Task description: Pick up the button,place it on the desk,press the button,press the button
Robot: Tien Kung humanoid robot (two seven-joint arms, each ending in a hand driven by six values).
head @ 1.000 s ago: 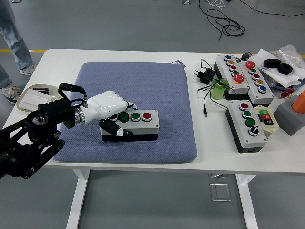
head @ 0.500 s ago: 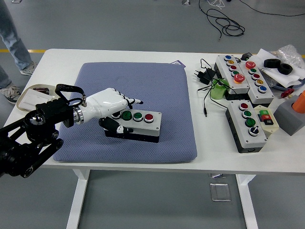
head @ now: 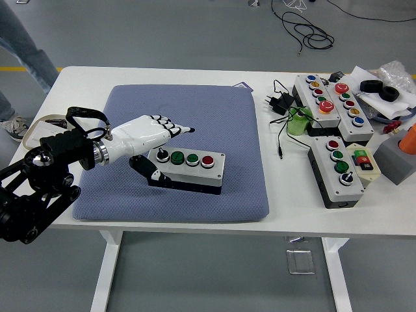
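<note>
The button box [head: 192,170] has a grey top and black base, with a black knob, two green buttons and a red button. It lies slightly askew on the blue-grey mat [head: 214,117], near the mat's front middle. My left hand [head: 156,140] is white and comes in from the left. Its fingers [head: 170,129] stretch out straight above the box's left end, clear of its top. The thumb [head: 152,173] sits low against the box's front left corner. The hand holds nothing. My right arm is out of view.
Three more button boxes [head: 338,168] [head: 317,101] [head: 348,104] lie on the right of the white table [head: 162,75], with a black plug adapter [head: 278,103], cables and a green object [head: 297,123]. A tray [head: 40,127] sits at the left edge. A person's legs [head: 19,45] show at top left.
The box has shifted right and turned a little on the mat. My left fingers have lifted off its top and straightened, and the wrist has risen.
</note>
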